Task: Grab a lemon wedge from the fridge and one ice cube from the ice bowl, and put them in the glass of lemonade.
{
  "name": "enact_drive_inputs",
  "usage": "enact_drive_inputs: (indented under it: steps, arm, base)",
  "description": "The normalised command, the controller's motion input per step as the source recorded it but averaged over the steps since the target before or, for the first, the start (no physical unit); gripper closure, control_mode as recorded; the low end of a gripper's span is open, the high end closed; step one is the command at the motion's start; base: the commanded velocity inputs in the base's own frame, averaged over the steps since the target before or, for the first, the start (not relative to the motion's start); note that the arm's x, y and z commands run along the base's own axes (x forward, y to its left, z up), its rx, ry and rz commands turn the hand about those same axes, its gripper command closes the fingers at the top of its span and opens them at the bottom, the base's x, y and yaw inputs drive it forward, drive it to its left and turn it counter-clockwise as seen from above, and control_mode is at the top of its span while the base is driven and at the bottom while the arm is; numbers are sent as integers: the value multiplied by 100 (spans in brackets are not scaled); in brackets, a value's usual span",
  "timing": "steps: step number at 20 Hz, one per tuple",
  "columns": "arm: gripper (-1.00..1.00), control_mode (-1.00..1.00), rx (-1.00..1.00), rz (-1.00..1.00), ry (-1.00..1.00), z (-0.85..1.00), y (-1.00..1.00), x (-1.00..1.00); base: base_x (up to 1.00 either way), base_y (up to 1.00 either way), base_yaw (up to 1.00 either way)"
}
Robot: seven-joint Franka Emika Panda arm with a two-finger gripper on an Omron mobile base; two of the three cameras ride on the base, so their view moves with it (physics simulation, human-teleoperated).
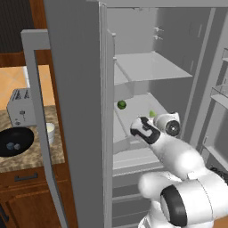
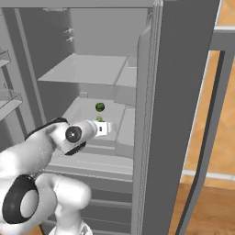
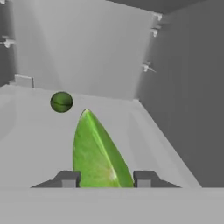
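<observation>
The scene is a simulated kitchen with wooden base cabinets and a speckled stone table (image 1: 26,156) to the left of the fridge (image 1: 80,89), whose grey doors stand open on a grey interior with shelves. On the table, the ice bowl (image 1: 15,141) sits at the front left edge with pale cubes inside; a silver toaster (image 1: 21,107) stands behind it near the back edge, and the glass of lemonade (image 1: 50,132) stands just right of the bowl, close to the fridge door. Inside the fridge, the lemon wedge (image 3: 96,153) lies on the middle shelf (image 3: 35,148) toward its front edge, and a darker green round fruit (image 3: 61,101) sits farther back on the same shelf, apart from the wedge. The arm reaches into the fridge at shelf level. The end effector (image 3: 106,178) has its fingertips (image 3: 68,179) on either side of the near end of the wedge, with the jaws narrowed around it; firm contact cannot be confirmed.
</observation>
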Motion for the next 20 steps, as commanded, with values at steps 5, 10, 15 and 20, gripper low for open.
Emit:
enact_drive_inputs:
  steps: [5,10,15,20]
  arm:
    - [100,-100,-2,2,73,100,5,-37]
    - [100,-100,-2,2,78,91,4,-47]
    - [100,-100,0,6,33,-2,-1,-90]
    - [100,-100,1,0,-12,0,-1,-100]
  base:
    - [0,0,0]
    - [0,0,0]
    - [0,0,0]
    - [0,0,0]
